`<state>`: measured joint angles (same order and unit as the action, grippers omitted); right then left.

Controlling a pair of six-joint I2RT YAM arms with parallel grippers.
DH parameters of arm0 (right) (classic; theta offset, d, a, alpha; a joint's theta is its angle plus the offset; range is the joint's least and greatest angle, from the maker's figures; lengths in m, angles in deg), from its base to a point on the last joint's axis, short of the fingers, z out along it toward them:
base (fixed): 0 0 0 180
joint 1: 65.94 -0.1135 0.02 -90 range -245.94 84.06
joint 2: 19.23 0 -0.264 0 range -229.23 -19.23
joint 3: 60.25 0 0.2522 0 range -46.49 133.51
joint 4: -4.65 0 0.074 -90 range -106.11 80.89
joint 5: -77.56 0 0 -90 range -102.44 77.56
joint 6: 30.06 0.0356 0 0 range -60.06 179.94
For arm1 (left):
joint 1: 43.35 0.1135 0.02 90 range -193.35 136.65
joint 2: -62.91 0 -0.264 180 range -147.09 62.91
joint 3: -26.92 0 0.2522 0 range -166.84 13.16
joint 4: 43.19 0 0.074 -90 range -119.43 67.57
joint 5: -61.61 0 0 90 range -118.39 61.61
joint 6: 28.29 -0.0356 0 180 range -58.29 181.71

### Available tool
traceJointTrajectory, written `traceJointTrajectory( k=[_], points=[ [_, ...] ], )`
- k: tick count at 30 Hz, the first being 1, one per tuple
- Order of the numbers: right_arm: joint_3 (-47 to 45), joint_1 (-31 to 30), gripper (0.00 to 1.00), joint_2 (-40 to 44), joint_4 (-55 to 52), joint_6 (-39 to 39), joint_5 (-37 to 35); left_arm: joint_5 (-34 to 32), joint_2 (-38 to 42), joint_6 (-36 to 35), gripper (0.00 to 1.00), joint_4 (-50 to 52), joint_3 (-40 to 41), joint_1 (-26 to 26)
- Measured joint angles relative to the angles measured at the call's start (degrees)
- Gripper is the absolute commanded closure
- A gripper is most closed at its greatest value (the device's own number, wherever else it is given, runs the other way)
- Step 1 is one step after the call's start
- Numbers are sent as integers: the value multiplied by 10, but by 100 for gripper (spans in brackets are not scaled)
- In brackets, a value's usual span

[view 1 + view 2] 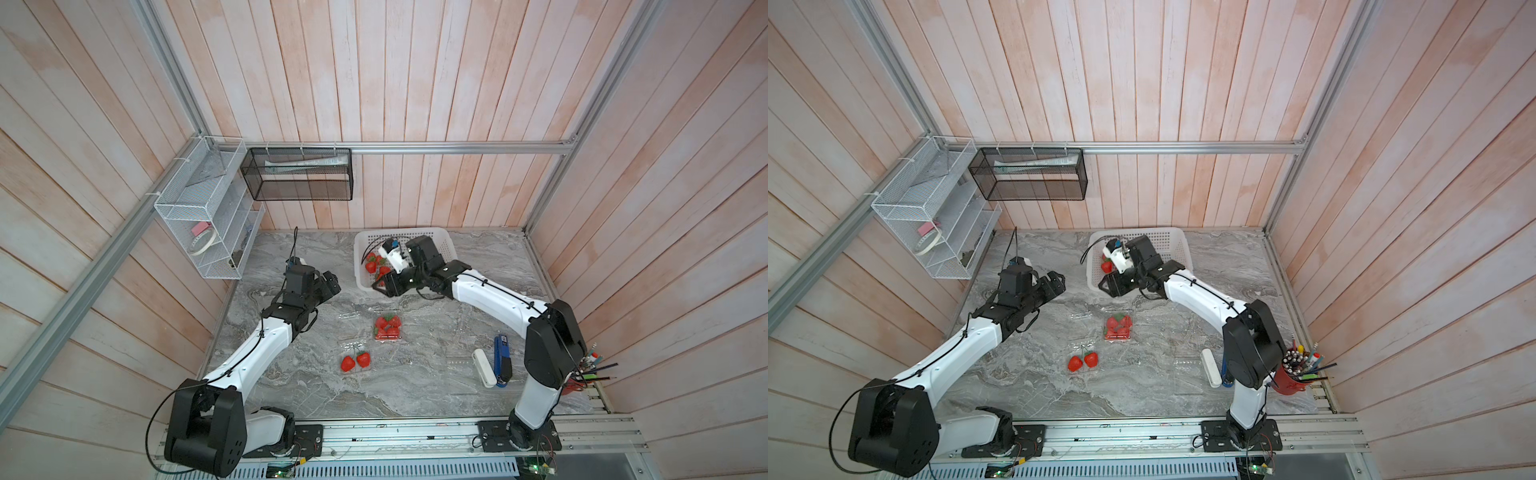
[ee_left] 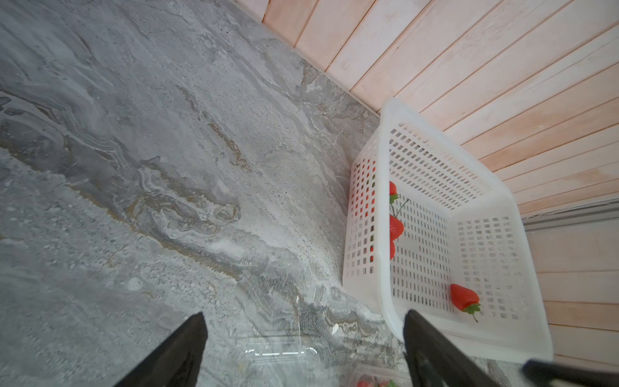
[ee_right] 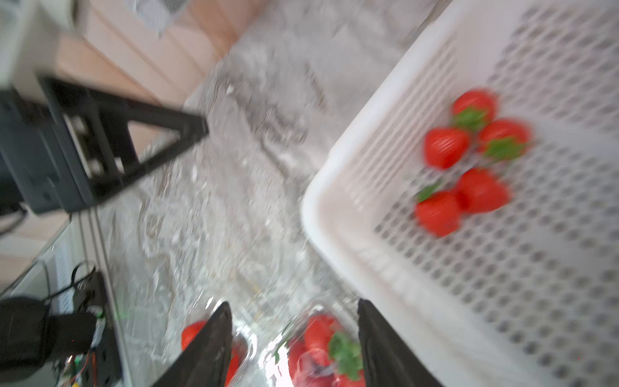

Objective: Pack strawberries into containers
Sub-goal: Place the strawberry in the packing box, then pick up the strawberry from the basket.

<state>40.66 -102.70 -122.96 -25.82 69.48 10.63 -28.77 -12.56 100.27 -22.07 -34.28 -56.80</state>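
The strawberries [image 1: 388, 326] are bright red with green caps. The basket [image 1: 446, 245] is white, pierced in a grid. The bench [image 1: 415, 386] is grey, veined marble. The wall [image 1: 415, 83] is pale pink planks.

Left arm [image 1: 253, 353], right arm [image 1: 490, 297]: white shells, black joints, black cables clipped alongside. Left claw [image 2: 303, 315]: black tapered fingers [image 2: 177, 355].

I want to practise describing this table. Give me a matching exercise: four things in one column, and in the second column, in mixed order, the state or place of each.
Things
1. basket
2. pencil cup
3. left pincer
4. stapler

States and places
a. open, holding nothing
b. beside a white block
c. full of pencils
d. strawberries inside

Pairs: 1-d, 2-c, 3-a, 4-b
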Motion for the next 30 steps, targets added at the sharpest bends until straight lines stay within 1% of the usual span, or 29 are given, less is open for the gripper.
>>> traceJointTrajectory(
  k=[3,6,11,13,14,16,20,24,27,30],
  points=[
    [95,39,39,-37,-5,5,1,11,-46,-7,11,-37,-16,-6],
    [233,63,39,-127,-44,5,-1,21,-98,-17,11,-64,-48,-17],
    [532,77,37,-355,-196,-20,-27,42,-167,-24,11,-97,-95,-29],
    [614,76,35,-431,-254,-28,-38,49,-183,-24,11,-104,-102,-29],
    [630,76,34,-455,-276,-30,-42,53,-191,-24,11,-106,-106,-29],
    [624,75,32,-479,-308,-34,-49,60,-205,-24,11,-108,-115,-29],
    [546,75,30,-476,-315,-36,-55,68,-229,-24,11,-113,-135,-32],
    [536,75,30,-473,-307,-36,-58,81,-240,-24,11,-123,-142,-38],
    [550,74,32,-475,-309,-36,-59,90,-247,-24,11,-129,-142,-43],
    [566,68,38,-481,-308,-36,-63,97,-257,-24,11,-132,-142,-49]
  ],
)
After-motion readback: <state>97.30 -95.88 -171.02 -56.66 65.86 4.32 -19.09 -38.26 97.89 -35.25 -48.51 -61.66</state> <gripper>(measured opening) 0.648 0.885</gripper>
